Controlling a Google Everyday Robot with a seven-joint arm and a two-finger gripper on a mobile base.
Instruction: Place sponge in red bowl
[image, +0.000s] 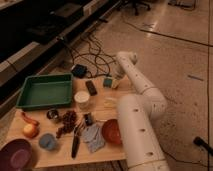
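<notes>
The teal-green sponge (107, 81) lies at the table's far edge, right of the black gadget (91, 87). My gripper (115, 83) hangs at the end of the white arm, right against the sponge's right side. The arm hides how the gripper meets the sponge. The orange-red bowl (111, 131) stands near the front edge, with its right part hidden behind the arm's thick near section.
A large green tray (45, 91) fills the back left, with a white cup (82, 99) beside it. A purple bowl (15, 154), blue-grey cup (46, 141), orange fruit (30, 130), grapes (67, 123), grey cloth (94, 138) and black tool (76, 143) crowd the front. Cables lie on the floor behind.
</notes>
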